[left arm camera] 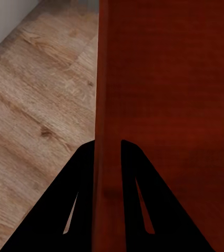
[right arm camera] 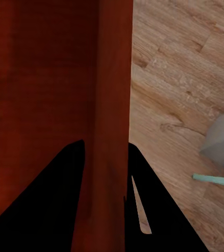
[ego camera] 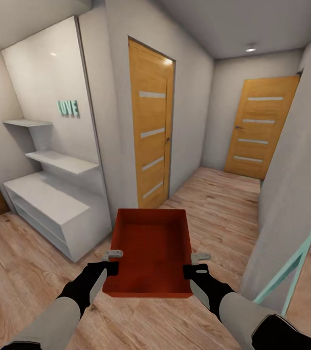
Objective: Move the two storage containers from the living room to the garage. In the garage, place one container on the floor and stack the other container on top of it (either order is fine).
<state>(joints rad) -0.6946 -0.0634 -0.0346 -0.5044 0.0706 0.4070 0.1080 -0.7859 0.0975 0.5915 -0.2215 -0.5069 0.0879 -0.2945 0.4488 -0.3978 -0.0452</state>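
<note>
Head view: container [ego camera: 150,253] between tools.

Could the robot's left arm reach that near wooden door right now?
Probably not: the left gripper is clamped on the red box wall, the right gripper holds the other side, and the door stands well beyond.

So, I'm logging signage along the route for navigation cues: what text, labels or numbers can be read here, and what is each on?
"LOVE": raised teal letters on the white wall panel above the shelves, seen in the head view.
Nothing else: the storage container and the two wooden doors carry no lettering.
</note>
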